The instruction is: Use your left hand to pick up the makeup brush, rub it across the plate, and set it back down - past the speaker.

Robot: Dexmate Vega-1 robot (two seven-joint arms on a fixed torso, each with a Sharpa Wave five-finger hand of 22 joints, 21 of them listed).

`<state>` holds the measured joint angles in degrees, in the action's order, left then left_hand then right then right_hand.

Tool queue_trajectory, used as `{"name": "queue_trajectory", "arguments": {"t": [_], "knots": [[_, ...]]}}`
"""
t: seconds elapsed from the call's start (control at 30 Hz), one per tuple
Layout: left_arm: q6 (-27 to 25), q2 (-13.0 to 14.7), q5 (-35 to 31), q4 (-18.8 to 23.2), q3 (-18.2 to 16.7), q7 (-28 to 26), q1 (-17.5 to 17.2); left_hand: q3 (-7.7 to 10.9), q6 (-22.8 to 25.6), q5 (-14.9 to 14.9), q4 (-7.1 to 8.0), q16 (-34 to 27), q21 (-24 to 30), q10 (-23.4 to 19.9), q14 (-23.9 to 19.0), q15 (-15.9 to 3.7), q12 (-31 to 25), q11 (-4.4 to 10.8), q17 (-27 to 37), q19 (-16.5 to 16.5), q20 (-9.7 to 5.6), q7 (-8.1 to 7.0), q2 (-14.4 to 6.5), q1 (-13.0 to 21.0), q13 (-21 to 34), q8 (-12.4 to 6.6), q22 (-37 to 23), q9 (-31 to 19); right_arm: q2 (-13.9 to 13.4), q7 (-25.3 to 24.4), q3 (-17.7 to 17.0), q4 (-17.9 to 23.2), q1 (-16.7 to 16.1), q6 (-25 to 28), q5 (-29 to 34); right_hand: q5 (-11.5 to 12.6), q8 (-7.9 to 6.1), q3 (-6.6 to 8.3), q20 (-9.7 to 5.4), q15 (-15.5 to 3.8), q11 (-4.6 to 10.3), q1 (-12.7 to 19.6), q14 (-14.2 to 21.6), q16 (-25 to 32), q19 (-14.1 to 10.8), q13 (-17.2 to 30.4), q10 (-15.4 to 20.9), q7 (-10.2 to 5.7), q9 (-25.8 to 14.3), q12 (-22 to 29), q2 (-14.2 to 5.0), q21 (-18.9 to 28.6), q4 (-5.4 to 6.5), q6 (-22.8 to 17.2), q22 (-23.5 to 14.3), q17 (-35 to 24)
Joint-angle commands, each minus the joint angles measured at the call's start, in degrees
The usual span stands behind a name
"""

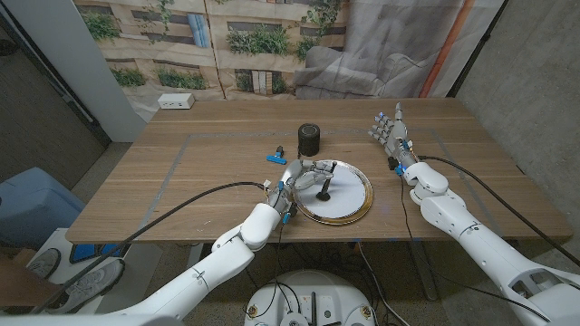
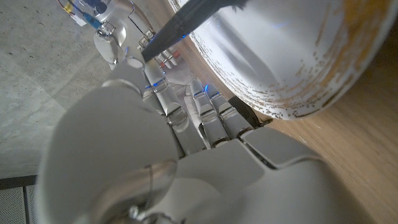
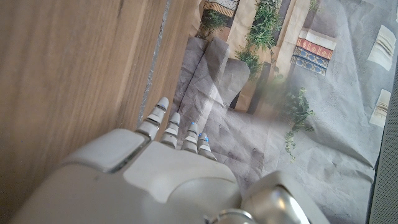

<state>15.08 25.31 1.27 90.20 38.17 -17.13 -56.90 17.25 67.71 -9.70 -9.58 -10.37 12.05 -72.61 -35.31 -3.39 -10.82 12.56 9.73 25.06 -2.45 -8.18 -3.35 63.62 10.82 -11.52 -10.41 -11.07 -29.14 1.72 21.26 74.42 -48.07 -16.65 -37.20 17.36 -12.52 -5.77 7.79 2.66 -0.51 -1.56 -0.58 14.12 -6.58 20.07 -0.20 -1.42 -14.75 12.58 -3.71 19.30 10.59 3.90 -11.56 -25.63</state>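
My left hand [image 1: 299,177] holds the makeup brush [image 1: 323,186] over the white, gold-rimmed plate [image 1: 357,210] in the head view, the dark brush head touching the plate's middle. In the left wrist view the black brush handle [image 2: 186,22] runs from my left hand [image 2: 186,124] across the plate's rim [image 2: 298,102]. The black cylindrical speaker [image 1: 310,139] stands just beyond the plate. My right hand [image 1: 391,134] is off to the right of the plate, fingers apart and holding nothing; the right wrist view shows my right hand [image 3: 168,155] above the wood.
A small blue object [image 1: 277,157] lies left of the speaker. A white box [image 1: 177,101] sits at the table's far left corner. Blue tape lines mark the table [image 1: 163,181]. A cable runs along my right arm.
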Motion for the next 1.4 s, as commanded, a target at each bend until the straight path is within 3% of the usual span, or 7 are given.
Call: {"name": "queue_trajectory", "arguments": {"t": [0.03,0.9,1.4], "knots": [[0.31,0.35,-0.75,-0.25,-0.55,-1.07,0.08,-0.17,-0.01,-0.31,0.02,-0.18,0.22,0.1,-0.03,-9.53,-0.4,0.39,0.18,0.05,-3.42,0.18,-0.52,0.4,0.17,-0.32,-0.09,-0.06,-0.01,-0.02,-0.01,0.05,-0.01,0.01,0.0,0.26,-0.27,-0.02,0.39,0.7,-0.2,0.31,-0.01,0.16,-0.15,0.18,-0.29,0.01,-0.11,0.39,-5.72,0.28,0.27,0.5,-0.33,-0.28],[2.75,0.19,-3.31,-2.84,-0.6,-2.14,1.33,-0.46,-0.12,-0.32,0.05,-0.18,0.23,0.08,-0.1,-9.52,-0.43,0.39,0.18,0.05,-3.4,0.15,-0.61,0.52,0.18,-0.31,-0.09,-0.06,0.0,0.0,-0.01,0.01,0.0,0.0,-0.01,0.26,-0.27,-0.02,0.39,0.74,-0.17,0.31,0.01,0.17,-0.13,0.18,-0.35,-0.07,-0.1,0.36,-5.72,0.27,0.27,0.48,-0.33,-0.28],[1.58,1.22,-2.85,-0.47,0.61,0.12,-0.42,-0.62,-0.11,-0.32,0.05,-0.19,0.23,0.21,-0.17,-9.53,-0.4,0.39,0.18,0.05,-3.38,0.13,-0.65,0.61,0.17,-0.34,-0.09,-0.05,0.0,0.0,0.0,0.0,0.0,-0.01,0.0,0.26,-0.28,-0.03,0.41,0.62,-0.34,0.31,-0.01,0.16,-0.11,0.19,-0.28,-0.01,-0.1,0.4,-5.72,0.27,0.27,0.47,-0.33,-0.28]]}}
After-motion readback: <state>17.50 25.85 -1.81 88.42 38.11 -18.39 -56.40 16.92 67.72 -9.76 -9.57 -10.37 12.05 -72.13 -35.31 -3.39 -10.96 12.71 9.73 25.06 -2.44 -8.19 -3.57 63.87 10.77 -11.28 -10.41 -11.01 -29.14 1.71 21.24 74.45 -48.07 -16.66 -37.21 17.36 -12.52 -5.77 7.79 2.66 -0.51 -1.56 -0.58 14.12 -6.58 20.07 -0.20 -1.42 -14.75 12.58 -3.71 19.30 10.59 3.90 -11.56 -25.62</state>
